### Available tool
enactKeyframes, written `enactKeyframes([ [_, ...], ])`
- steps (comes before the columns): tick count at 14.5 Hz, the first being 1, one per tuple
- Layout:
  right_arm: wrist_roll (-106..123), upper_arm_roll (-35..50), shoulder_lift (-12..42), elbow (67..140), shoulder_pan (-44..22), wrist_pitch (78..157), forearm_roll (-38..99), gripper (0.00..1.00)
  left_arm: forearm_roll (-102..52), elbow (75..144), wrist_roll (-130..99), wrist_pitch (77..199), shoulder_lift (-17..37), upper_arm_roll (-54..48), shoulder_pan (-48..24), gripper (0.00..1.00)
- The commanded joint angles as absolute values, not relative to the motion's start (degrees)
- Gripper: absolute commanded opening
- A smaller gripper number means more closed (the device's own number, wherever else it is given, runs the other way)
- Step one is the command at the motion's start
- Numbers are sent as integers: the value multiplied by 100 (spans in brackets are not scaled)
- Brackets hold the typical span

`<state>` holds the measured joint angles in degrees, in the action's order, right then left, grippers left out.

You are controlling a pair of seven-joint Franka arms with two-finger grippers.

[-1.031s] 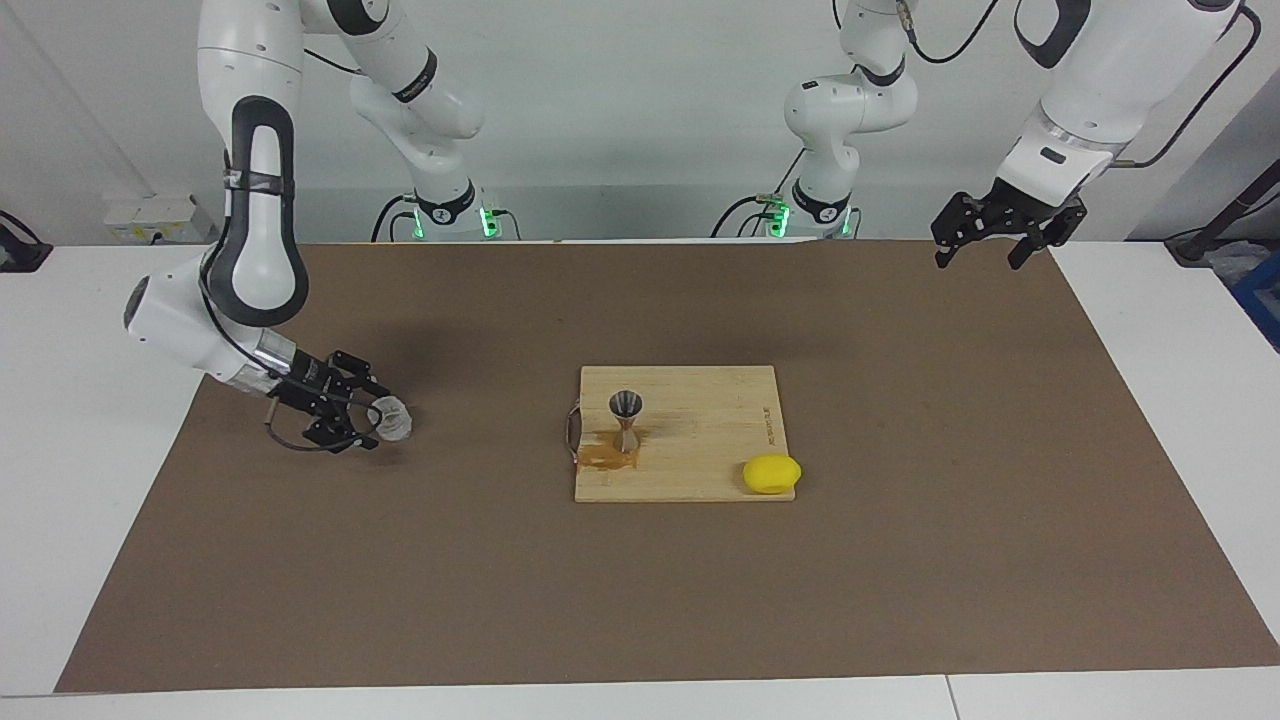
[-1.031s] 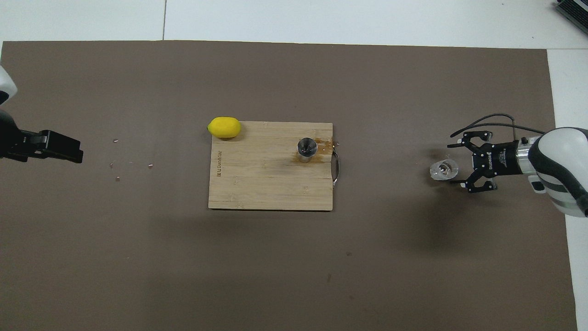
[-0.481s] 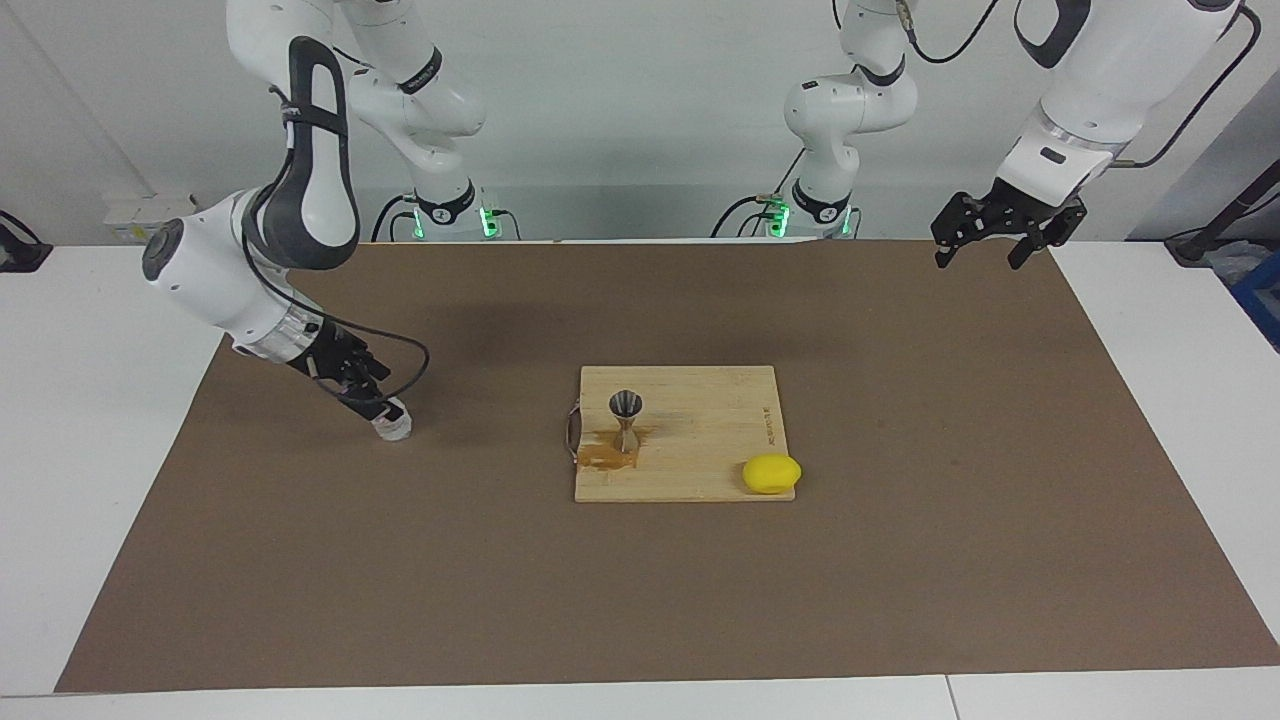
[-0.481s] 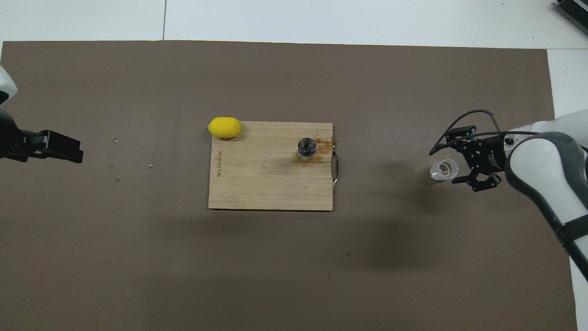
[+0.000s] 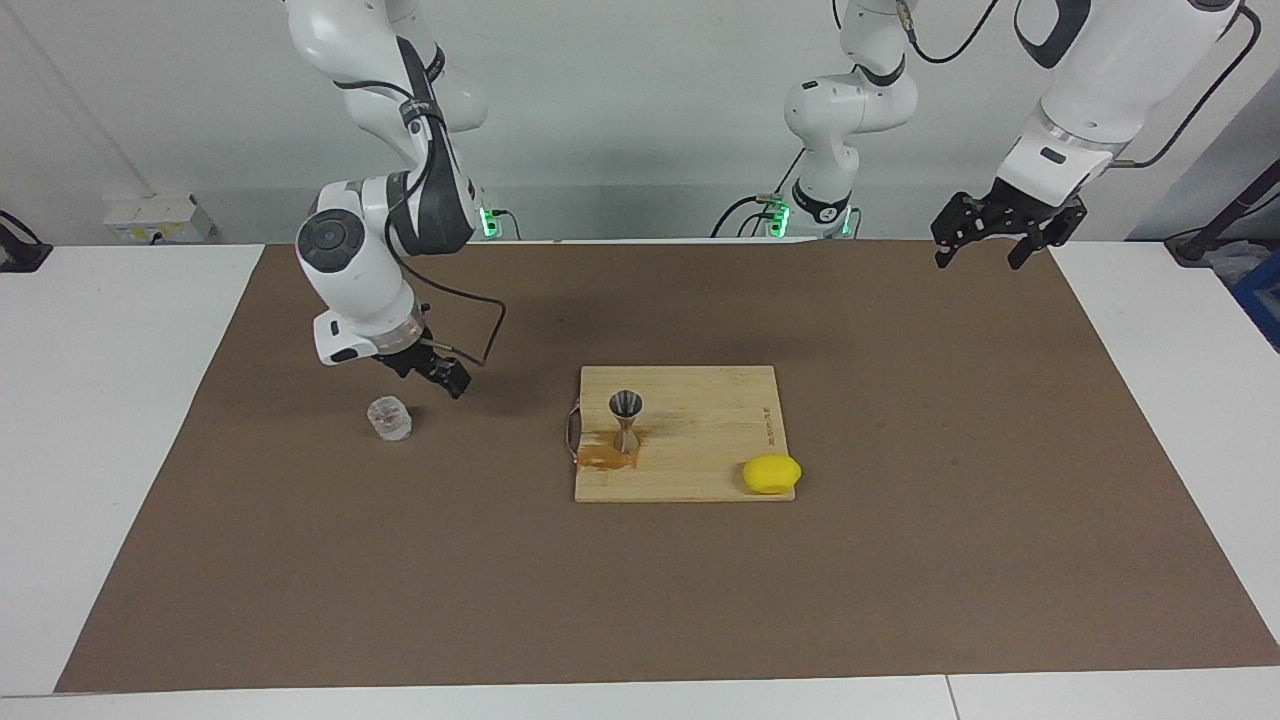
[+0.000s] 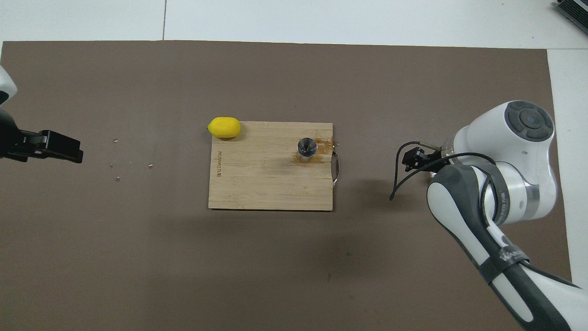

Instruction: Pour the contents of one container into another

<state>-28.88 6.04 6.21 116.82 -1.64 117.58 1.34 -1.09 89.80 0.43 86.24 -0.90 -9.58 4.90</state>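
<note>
The clear ribbed glass (image 5: 389,418) stands upright on the brown mat, toward the right arm's end of the table. In the overhead view the right arm hides it. My right gripper (image 5: 432,378) is open and empty, raised above the mat beside the glass and apart from it; one of its fingers (image 6: 413,158) shows in the overhead view. The grey metal jigger (image 5: 626,420) stands upright on the wooden board (image 5: 700,410), and also shows in the overhead view (image 6: 306,150). My left gripper (image 5: 982,258) waits, open and empty, above the mat's edge at its own end (image 6: 76,154).
A yellow lemon (image 5: 771,473) sits at the board's corner farthest from the robots (image 6: 224,127). A brown spill (image 5: 605,455) lies on the board by the jigger. Small specks (image 6: 117,161) dot the mat near the left gripper.
My right gripper has drawn back from the glass and risen, swinging toward the board. The glass stays standing on the mat. The left arm has not moved.
</note>
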Motion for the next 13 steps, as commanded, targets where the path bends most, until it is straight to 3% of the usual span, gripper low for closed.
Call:
enactKeyframes([
  [1,-2261,598,37,11786,-141,11349,26,100,-97,9070,79,8684,-176,-993,562,100],
  [5,-1689,572,-343,11244,-53,10532,18,100,-97,9070,79,8684,-176,-993,562,100],
  [9,-1626,562,-141,9952,53,9529,-9,100,-97,9070,79,8684,-176,-993,562,100],
  [13,-1617,554,-9,9195,114,9001,-176,100,-97,9070,79,8684,-176,-993,562,100],
])
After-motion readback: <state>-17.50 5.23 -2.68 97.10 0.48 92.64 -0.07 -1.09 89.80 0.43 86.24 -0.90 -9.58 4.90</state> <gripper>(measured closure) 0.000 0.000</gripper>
